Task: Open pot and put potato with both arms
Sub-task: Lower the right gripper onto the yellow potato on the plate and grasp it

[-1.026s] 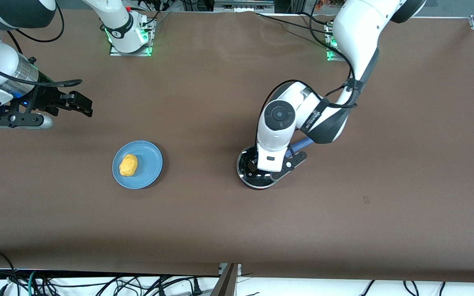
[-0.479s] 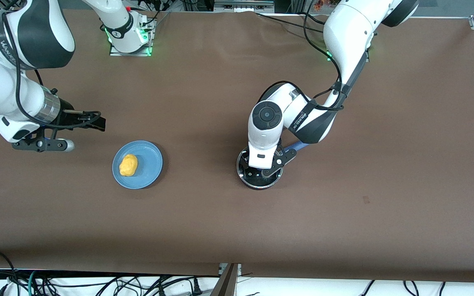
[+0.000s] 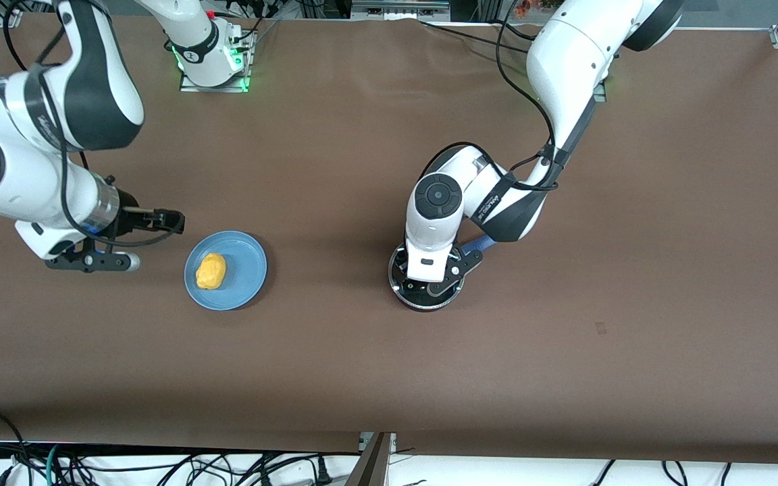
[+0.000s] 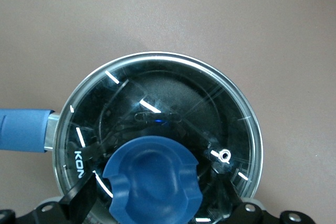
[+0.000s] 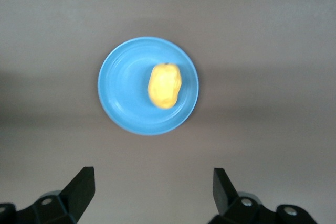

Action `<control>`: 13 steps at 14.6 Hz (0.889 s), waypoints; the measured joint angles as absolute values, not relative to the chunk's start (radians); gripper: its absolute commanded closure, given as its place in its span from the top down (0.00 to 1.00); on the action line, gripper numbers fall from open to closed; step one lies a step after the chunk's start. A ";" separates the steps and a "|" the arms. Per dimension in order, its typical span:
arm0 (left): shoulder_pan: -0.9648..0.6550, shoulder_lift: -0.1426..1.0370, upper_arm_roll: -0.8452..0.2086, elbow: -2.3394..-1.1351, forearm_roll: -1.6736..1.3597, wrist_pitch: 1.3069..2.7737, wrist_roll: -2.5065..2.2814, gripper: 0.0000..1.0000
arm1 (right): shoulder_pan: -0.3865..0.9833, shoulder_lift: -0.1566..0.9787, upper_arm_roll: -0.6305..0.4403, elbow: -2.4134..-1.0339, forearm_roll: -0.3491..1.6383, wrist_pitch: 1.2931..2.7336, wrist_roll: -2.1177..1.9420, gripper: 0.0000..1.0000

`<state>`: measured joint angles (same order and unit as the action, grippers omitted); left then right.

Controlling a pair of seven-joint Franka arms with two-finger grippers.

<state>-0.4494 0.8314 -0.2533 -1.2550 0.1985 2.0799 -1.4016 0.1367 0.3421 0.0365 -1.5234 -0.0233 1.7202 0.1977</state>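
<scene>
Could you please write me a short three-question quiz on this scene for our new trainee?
1. True or false: the glass lid is off the pot.
2. What does the potato lie on?
A. the table
B. the blue plate
C. the lid
3. Which gripper is over the lid's blue knob?

Key: 1 false. 2 B. 3 the left gripper; the right gripper is open, high above the table.

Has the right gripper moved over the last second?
Yes. The right gripper has come closer to the blue plate holding the potato, but is still high above the table and short of it, fingers open.
</scene>
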 measured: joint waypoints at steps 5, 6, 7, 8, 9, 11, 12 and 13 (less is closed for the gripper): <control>-0.449 0.832 -0.250 -1.254 0.200 2.080 -1.402 0.96 | 0.138 0.473 0.037 -1.524 -0.072 1.839 0.198 0.99; -0.449 0.833 -0.249 -1.254 0.200 2.080 -1.402 0.93 | 0.138 0.499 0.037 -1.524 -0.072 1.869 0.199 0.99; -0.449 0.833 -0.249 -1.254 0.200 2.080 -1.402 0.89 | 0.138 0.526 0.037 -1.524 -0.072 1.902 0.199 0.99; -0.449 0.833 -0.249 -1.254 0.200 2.081 -1.402 0.85 | 0.138 0.554 0.037 -1.523 -0.072 1.935 0.201 0.99; -0.449 0.834 -0.248 -1.254 0.200 2.082 -1.402 0.81 | 0.138 0.580 0.037 -1.523 -0.071 1.964 0.206 0.99; -0.449 0.834 -0.248 -1.254 0.200 2.082 -1.402 0.72 | 0.138 0.624 0.037 -1.523 -0.070 2.025 0.212 0.99; -0.449 0.833 -0.248 -1.253 0.200 2.081 -1.402 0.69 | 0.138 0.641 0.037 -1.522 -0.066 2.046 0.215 0.99; -0.449 0.832 -0.248 -1.251 0.200 2.081 -1.402 0.66 | 0.138 0.655 0.037 -1.521 -0.051 2.057 0.219 0.99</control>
<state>-0.4486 0.8317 -0.2482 -1.2508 0.2000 2.0805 -1.4015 0.1379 0.6548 0.0369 -1.5213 -0.0510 2.0573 0.2187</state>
